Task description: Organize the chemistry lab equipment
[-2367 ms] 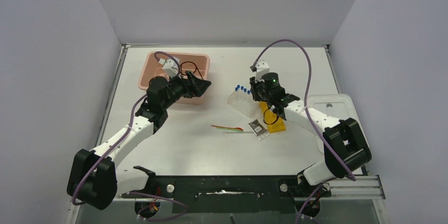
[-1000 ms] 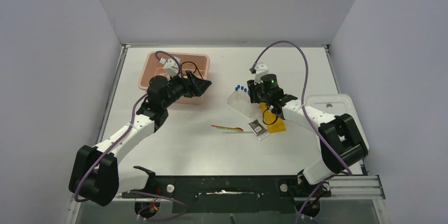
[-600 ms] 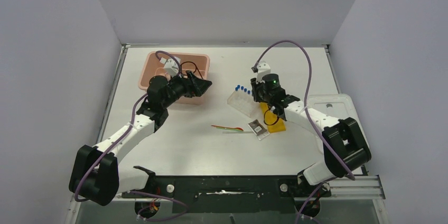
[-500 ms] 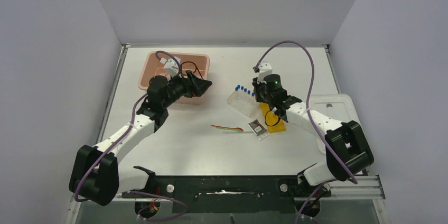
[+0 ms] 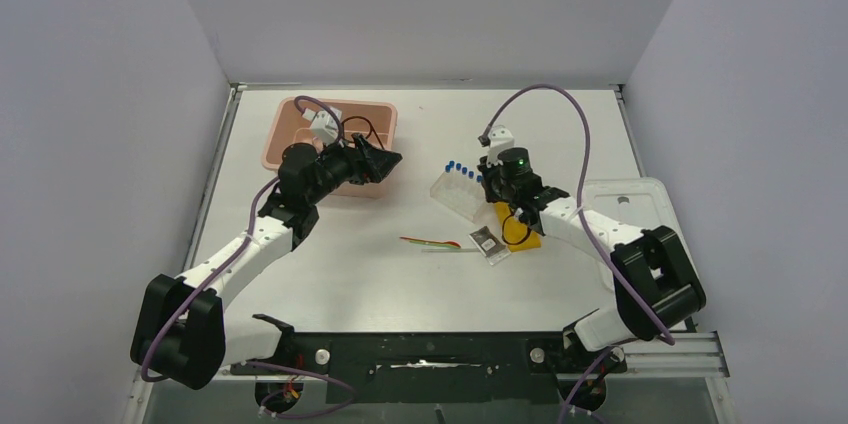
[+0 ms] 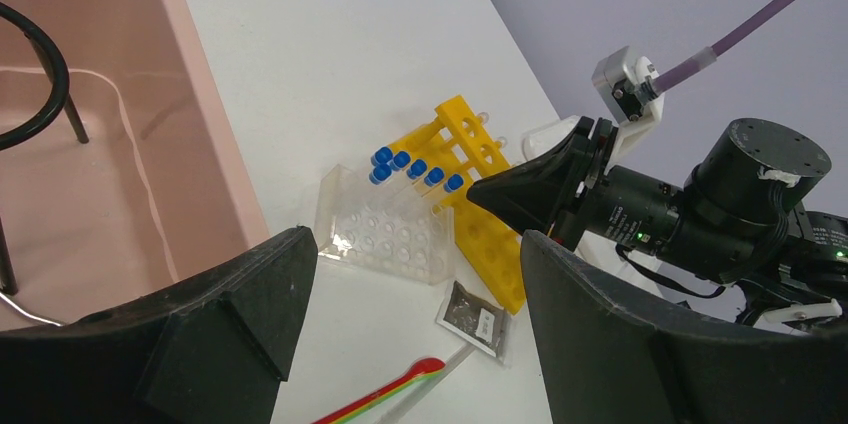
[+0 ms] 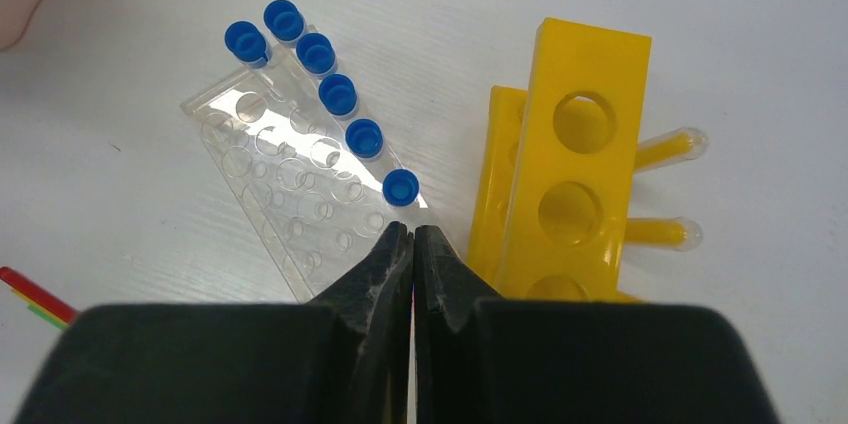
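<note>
Bright, even overhead light throws soft, faint shadows on the white table [image 5: 380, 284]; views are sharp.

The left arm [image 5: 250, 244] extends from the lower left of the top view toward the upper centre-left. The left gripper [image 5: 383, 160] points right, jaws spread wide. The right arm [image 5: 590, 229] reaches from the lower right toward the centre, wrist angled downward. The right gripper [image 7: 412, 236] has both fingertips pressed together, tips aimed down.
</note>
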Controlling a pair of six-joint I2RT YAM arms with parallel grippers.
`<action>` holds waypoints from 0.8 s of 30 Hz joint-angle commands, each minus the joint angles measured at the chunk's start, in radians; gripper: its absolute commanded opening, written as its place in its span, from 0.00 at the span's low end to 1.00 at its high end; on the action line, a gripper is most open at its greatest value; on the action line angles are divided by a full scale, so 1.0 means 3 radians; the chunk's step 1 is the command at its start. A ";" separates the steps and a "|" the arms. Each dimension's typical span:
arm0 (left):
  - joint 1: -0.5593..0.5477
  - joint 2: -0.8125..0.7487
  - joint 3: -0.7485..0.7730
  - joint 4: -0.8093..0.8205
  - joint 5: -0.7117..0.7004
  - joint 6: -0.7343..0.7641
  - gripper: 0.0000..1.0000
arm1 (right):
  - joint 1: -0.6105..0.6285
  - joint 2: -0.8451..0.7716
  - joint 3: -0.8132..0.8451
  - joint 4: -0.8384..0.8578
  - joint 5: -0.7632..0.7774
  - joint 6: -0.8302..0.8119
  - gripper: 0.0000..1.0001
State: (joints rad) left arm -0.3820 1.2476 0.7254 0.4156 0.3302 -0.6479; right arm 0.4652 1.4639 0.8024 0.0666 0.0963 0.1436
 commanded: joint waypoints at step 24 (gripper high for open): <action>0.0036 0.0054 0.0036 0.0232 0.0055 0.0018 0.75 | -0.0057 0.0187 0.0223 0.0221 -0.0052 -0.0034 0.00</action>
State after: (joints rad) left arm -0.3775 1.2610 0.7254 0.4164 0.3302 -0.6472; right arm 0.4568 1.5215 0.8177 0.0723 0.0864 0.1390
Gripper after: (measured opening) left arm 0.746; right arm 0.023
